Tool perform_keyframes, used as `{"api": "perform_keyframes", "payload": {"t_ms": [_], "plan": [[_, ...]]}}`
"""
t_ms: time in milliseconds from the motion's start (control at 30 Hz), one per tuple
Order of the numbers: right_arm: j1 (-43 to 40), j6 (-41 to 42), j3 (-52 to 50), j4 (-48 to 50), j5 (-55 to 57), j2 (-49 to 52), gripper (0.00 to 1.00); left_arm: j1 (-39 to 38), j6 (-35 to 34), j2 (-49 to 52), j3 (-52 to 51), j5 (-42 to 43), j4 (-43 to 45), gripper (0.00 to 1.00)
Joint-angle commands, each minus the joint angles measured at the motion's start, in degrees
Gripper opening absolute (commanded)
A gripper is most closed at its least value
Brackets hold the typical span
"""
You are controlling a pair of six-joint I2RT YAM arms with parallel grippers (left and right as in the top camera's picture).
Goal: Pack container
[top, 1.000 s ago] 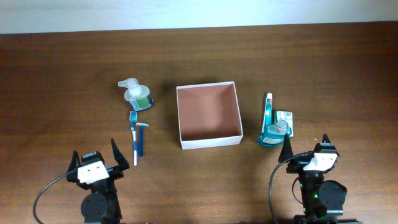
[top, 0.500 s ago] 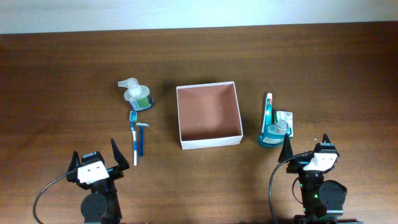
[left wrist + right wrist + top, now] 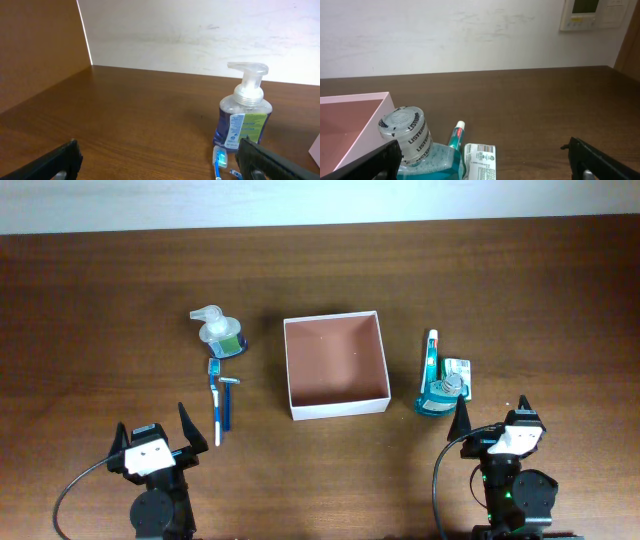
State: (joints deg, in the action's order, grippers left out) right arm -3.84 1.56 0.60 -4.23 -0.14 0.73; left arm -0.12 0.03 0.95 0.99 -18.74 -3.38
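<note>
The container [image 3: 337,406], a shallow white-walled box with a reddish-brown bottom, sits mid-table and holds nothing; its pink corner shows in the right wrist view [image 3: 350,102]. A clear soap pump bottle [image 3: 219,331] [image 3: 244,112], a blue toothbrush [image 3: 215,405] [image 3: 220,159] and a blue razor [image 3: 228,393] lie left of it. A teal mouthwash bottle [image 3: 438,395] [image 3: 415,145], a toothpaste tube [image 3: 431,350] [image 3: 456,135] and a small white packet [image 3: 459,370] [image 3: 480,160] lie right of it. My left gripper [image 3: 155,432] [image 3: 160,167] is open and empty near the front edge. My right gripper [image 3: 492,418] [image 3: 485,162] is open and empty, just short of the mouthwash.
The brown wooden table [image 3: 100,310] runs back to a white wall [image 3: 320,200]. A wood panel [image 3: 40,45] stands at the left and a wall thermostat [image 3: 585,12] hangs at the back right.
</note>
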Motion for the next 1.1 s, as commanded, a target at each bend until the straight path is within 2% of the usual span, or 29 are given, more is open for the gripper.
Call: {"api": "perform_keyframes", "payload": {"t_ms": [0, 533, 833, 1067], "plan": [[-0.5, 0.4, -0.3, -0.3, -0.7, -0.4, 0.99, 0.3, 0.5, -0.2, -0.3, -0.6, 0.1, 0.99], [-0.5, 0.5, -0.3, 1.6, -0.9, -0.4, 0.99, 0.3, 0.5, -0.2, -0.3, -0.6, 0.1, 0.99], [-0.5, 13.9, -0.3, 6.5, -17.0, -0.4, 0.99, 0.3, 0.5, -0.2, -0.3, -0.6, 0.1, 0.99], [-0.5, 15.1, -0.3, 7.2, -19.2, -0.4, 0.99, 0.3, 0.5, -0.2, -0.3, -0.6, 0.1, 0.99]]}}
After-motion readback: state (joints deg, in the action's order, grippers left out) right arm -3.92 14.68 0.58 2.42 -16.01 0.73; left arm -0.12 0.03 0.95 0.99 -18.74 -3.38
